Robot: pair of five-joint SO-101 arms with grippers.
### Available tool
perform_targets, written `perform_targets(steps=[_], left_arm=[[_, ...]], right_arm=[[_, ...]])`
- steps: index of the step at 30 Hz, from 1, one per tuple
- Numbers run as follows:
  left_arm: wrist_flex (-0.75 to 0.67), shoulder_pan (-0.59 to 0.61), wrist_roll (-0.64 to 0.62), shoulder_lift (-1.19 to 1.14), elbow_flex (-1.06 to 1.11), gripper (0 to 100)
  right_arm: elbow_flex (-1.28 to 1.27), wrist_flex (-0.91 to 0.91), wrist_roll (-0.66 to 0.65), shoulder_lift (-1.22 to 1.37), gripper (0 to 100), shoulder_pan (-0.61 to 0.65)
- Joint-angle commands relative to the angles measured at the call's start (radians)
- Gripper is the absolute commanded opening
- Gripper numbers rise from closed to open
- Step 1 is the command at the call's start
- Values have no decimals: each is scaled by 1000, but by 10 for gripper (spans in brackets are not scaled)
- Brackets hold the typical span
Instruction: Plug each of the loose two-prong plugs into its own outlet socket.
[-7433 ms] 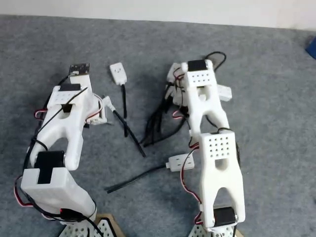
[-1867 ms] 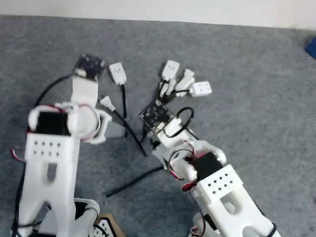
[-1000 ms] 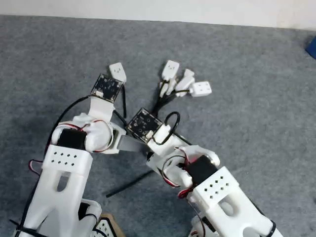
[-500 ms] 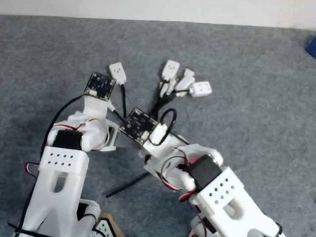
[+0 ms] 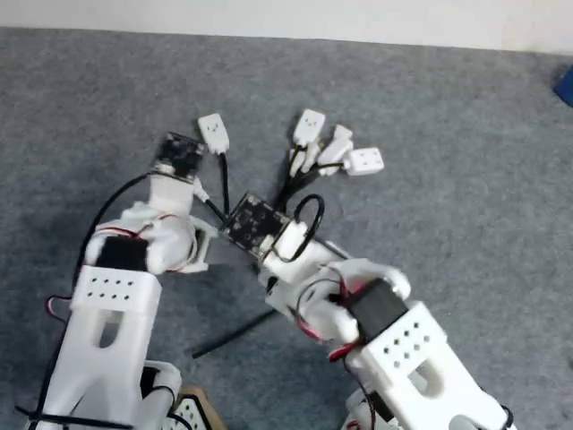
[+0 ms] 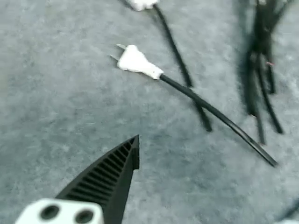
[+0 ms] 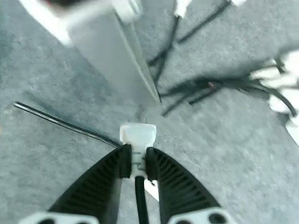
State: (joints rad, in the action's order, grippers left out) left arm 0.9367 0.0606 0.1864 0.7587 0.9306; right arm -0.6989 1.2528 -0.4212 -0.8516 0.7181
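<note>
The right gripper (image 7: 137,157) is clenched on a white plug (image 7: 138,134). Both of its black fingers (image 7: 105,179) press the plug's sides and the black cord (image 7: 138,196) runs back between them; the prongs are too blurred to make out. In the high view another cord trails off toward 8 o'clock from the right wrist. The left gripper (image 6: 149,149) is released and grasps nothing. Its black finger (image 6: 114,175) hangs over the grey carpet (image 6: 56,102) near a loose two-prong plug (image 6: 136,61), which lies flat on its own lead (image 6: 210,112). In the high view, a single outlet socket (image 5: 214,133) lies at 11 o'clock from the two wrists, and three sockets (image 5: 338,143) cluster at 1 o'clock.
</note>
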Motion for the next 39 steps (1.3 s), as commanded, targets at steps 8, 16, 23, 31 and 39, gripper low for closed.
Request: perform_targets(steps=[8, 16, 23, 31, 39], left_arm=[[-38, 54, -95, 16, 64, 570], [-81, 170, -115, -18, 156, 570], [-152, 200, -110, -257, 91, 570], [-146, 197, -60, -529, -50, 570], [-120, 185, -12, -516, -50, 570]], right_arm=[[524, 294, -239, 512, 8, -110], [791, 493, -582, 731, 8, -110], [746, 498, -752, 730, 8, -136], [608, 458, -941, 730, 8, -143], [475, 338, -945, 731, 8, -143]])
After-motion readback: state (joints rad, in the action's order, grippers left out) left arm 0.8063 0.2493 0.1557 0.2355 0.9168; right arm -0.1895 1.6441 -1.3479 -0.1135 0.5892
